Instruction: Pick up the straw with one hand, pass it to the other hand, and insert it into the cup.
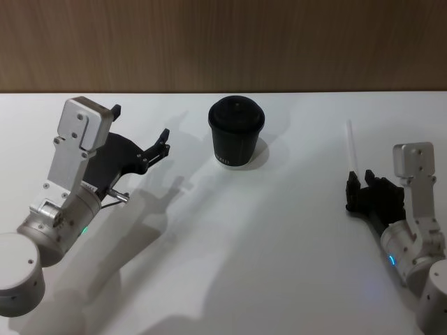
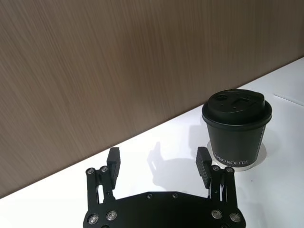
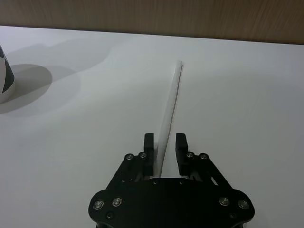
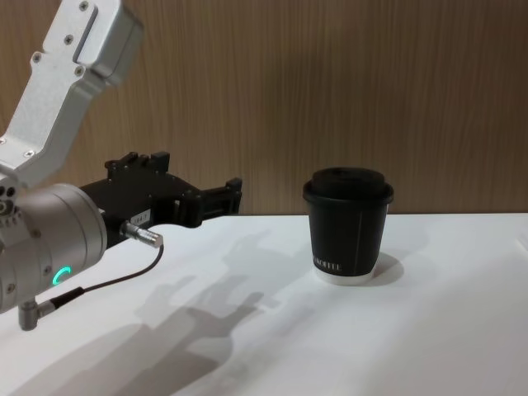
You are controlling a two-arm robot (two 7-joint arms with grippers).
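The white straw (image 1: 353, 145) points away over the table at the right, its near end between the fingers of my right gripper (image 1: 359, 183). In the right wrist view the two fingers (image 3: 149, 145) press close on either side of the straw (image 3: 172, 97), and a thin shadow runs right beside it. The black cup (image 1: 236, 131) with its domed lid stands upright at the back middle. My left gripper (image 1: 140, 124) hovers open to the left of the cup (image 2: 236, 128), a hand's width away, with nothing between its fingers (image 2: 114, 160). From the chest, the left gripper (image 4: 194, 177) is level with the cup (image 4: 348, 227).
A brown wooden wall (image 1: 223, 42) runs along the white table's (image 1: 230, 251) far edge, close behind the cup. Bare table lies between the cup and the straw.
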